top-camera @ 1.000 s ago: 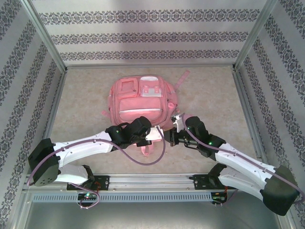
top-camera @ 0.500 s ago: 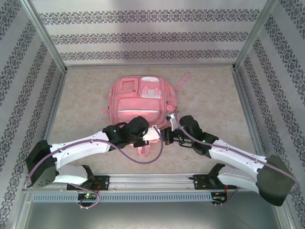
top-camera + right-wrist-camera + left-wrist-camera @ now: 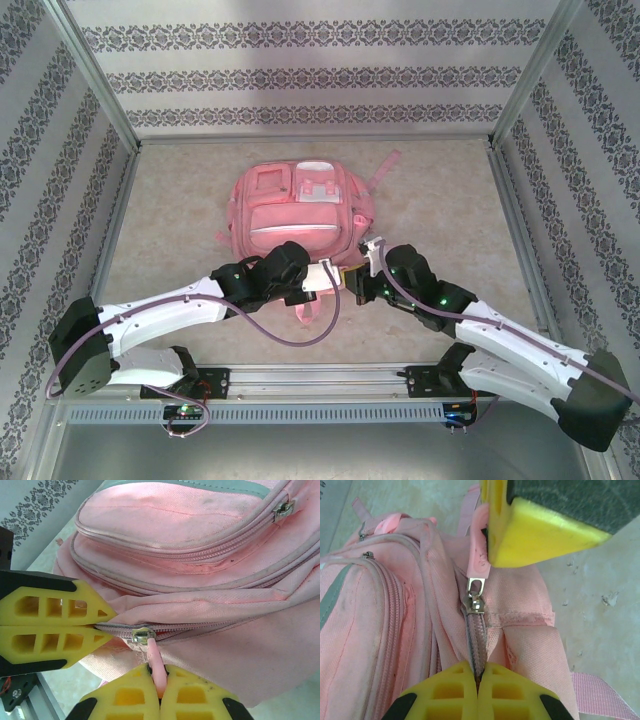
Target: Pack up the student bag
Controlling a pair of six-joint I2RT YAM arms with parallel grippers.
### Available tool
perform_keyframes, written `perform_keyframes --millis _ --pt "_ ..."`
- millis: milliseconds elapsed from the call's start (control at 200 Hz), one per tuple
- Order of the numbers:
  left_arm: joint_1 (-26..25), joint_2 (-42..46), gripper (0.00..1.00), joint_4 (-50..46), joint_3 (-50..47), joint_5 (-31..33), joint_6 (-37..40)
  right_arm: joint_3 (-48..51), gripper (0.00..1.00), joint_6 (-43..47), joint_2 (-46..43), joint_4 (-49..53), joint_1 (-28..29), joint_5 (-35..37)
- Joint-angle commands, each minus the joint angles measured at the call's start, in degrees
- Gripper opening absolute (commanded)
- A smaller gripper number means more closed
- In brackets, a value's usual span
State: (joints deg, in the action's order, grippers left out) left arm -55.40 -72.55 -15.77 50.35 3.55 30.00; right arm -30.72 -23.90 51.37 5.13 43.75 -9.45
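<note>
— Since both claws sit at the near end of the student bag (image 3: 300,210), what has each got?

— The left claw (image 3: 478,674) is closed tight. It pinches the bag's cloth right where the zipper track (image 3: 479,635) runs in between its fingertips. The right claw (image 3: 159,682) is closed too, on the pink pull tab (image 3: 154,661). The metal slider (image 3: 142,636) sits just beyond its tips and just beside the left claw's.

— And the bag itself?

— It lies flat on the table (image 3: 450,200), pockets up, stretching away from both claws toward the back wall. The front pockets (image 3: 292,215) lie beyond the slider, and one strap (image 3: 383,165) trails off at the far right.

— How will it handle?

— Soft and floppy, I'd judge. Whether it's light depends on what's inside, and I can't see that. The cloth will likely bunch and follow the slider unless one claw anchors it. So pinching the seam beside the track while the other claw draws the tab looks the right hold. The tab is small, and a skewed pull could slip it free. Better to pull straight along the track, away from the left claw.
</note>
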Motion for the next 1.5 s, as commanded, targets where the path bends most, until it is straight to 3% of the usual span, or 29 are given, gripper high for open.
perform_keyframes --millis 0,115,295,435,620,809,869,1039,1219,1339,1494 --pt "0.29 2.0 0.0 -2.81 0.25 0.3 0.24 0.21 0.0 2.07 0.71 4.74 -3.28 10.92" --pt "0.29 2.06 0.0 -3.55 0.84 -0.81 -0.34 -2.37 0.0 2.95 3.38 4.9 -2.65 10.02" --pt "0.29 0.15 0.0 -3.46 1.5 -0.91 -2.21 -5.56 0.0 3.61 -0.23 3.8 4.56 12.28" --pt "0.46 -0.18 0.0 -3.2 1.49 -0.69 -2.23 -6.65 0.0 -1.53 -3.29 2.0 5.3 5.46" --pt "1.24 1.5 0.0 -3.27 2.18 -0.68 -1.81 -7.64 0.0 -3.57 -0.69 -0.15 5.21 -7.5" --pt "1.34 1.0 0.0 -6.11 3.4 -1.84 -1.17 -7.66 0.0 -6.32 1.24 -5.47 4.95 -11.73" --pt "1.34 1.71 0.0 -6.84 3.19 -2.31 -1.41 -8.88 0.0 -5.05 1.66 -2.58 4.92 -8.82" --pt "1.41 5.65 0.0 -8.77 2.17 -0.35 -2.18 -13.09 0.0 1.74 5.38 14.87 4.24 12.77" --pt "2.38 7.6 0.0 -12.16 2.67 2.7 -4.41 -8.86 0.0 0.69 5.61 17.94 3.76 30.78" --pt "2.78 6.76 0.0 -12.96 2.39 2.78 -5.21 -5.21 0.0 0.86 2.71 11.24 3.58 29.8" --pt "2.84 4.72 0.0 -12.15 2.03 2.58 -5.3 -6.97 0.0 1.53 3.56 13.21 3.65 25.13"
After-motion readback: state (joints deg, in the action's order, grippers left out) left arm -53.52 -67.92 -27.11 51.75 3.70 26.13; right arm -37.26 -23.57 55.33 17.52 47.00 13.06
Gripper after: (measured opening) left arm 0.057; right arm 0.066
